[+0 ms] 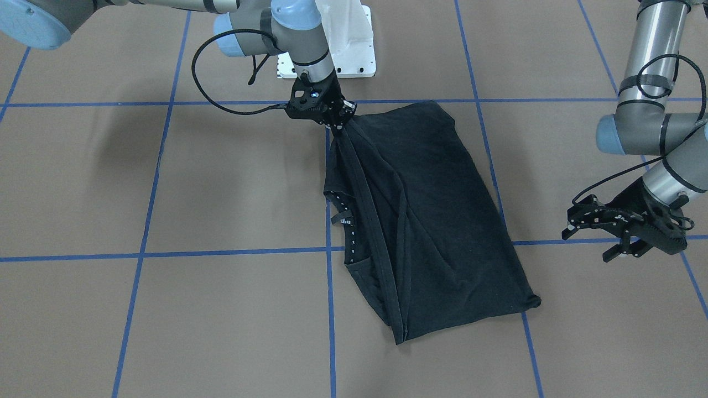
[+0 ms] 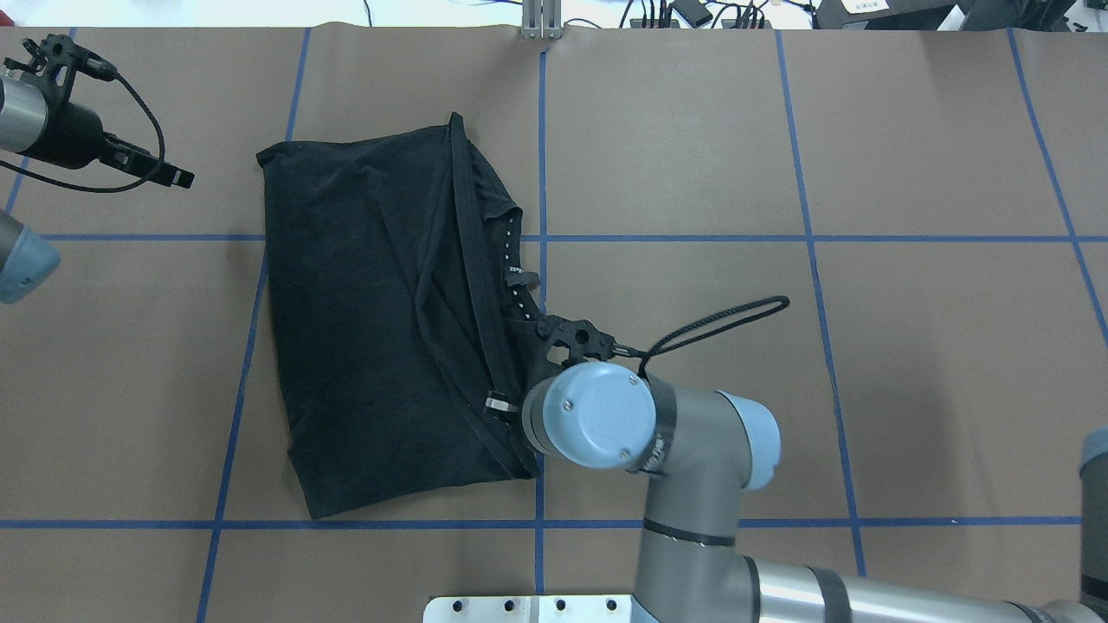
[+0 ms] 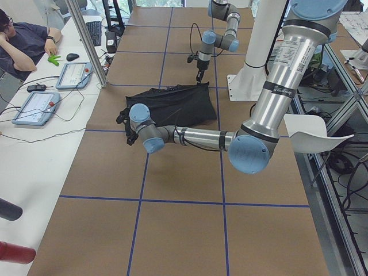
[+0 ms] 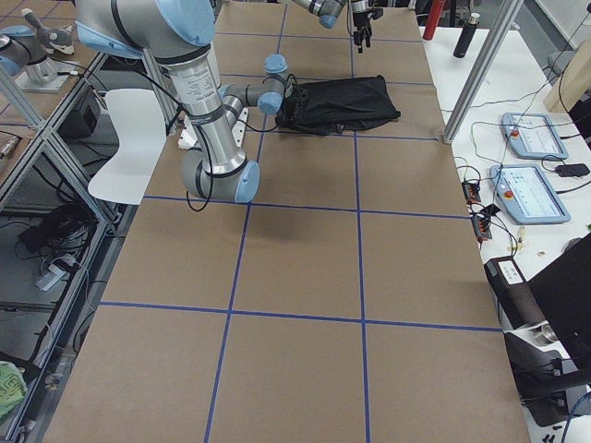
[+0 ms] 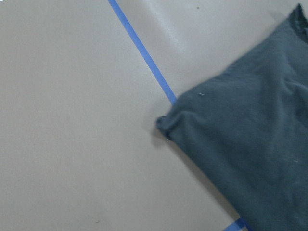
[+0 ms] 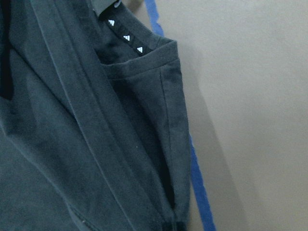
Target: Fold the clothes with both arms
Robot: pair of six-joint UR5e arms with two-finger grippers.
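The clothes are one black T-shirt [image 1: 437, 221], lying folded with its plain side up near the table's middle [image 2: 363, 329]. My right gripper [image 1: 338, 125] is shut on a bunched edge of the shirt at the corner nearest the robot's base, and the fabric rises in taut folds toward it. In the overhead view its fingertip [image 2: 498, 404] shows beside the wrist. My left gripper [image 1: 594, 239] hovers open and holds nothing, off the shirt's far corner [image 2: 177, 177]. The left wrist view shows that corner [image 5: 166, 126]. The right wrist view shows the collar [image 6: 144, 62].
Blue tape lines [image 1: 329, 331] cross the brown table. The white pedestal base [image 1: 354, 50] stands just behind the right gripper. A side table with teach pendants [image 3: 34, 106] and a seated person [image 3: 23, 37] lies beyond the table's far edge.
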